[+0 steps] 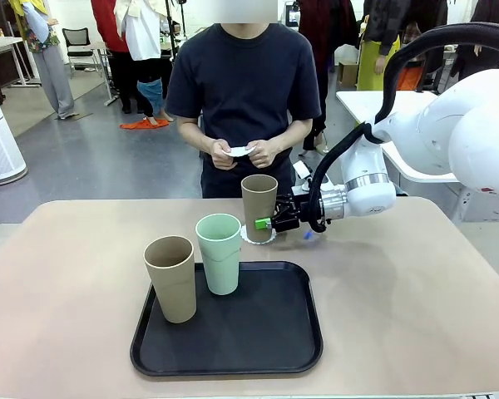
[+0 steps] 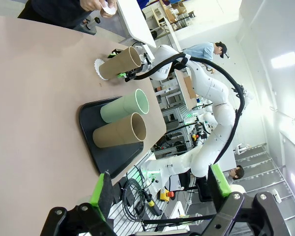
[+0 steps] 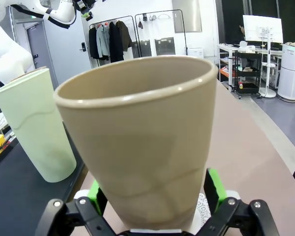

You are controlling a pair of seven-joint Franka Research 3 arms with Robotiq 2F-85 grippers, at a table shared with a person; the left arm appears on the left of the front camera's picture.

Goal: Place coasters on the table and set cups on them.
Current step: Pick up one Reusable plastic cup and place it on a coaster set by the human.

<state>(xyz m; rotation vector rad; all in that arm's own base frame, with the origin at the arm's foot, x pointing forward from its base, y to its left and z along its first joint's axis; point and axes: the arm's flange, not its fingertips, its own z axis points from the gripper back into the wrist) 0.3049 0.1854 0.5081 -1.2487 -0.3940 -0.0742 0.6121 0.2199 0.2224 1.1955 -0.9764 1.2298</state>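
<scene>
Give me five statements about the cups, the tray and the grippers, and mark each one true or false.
1. Two cups stand on the black tray. True: a tan cup and the green cup.
2. The green cup sits on a coaster. False: it stands on the tray. The other tan cup, on the table, has the coaster under it.
3. The right gripper has a finger on each side of that cup's base. True.
4. The left gripper holds a cup. False: it is open and empty.
5. The person's hands are empty. False: they hold something small and white.
</scene>
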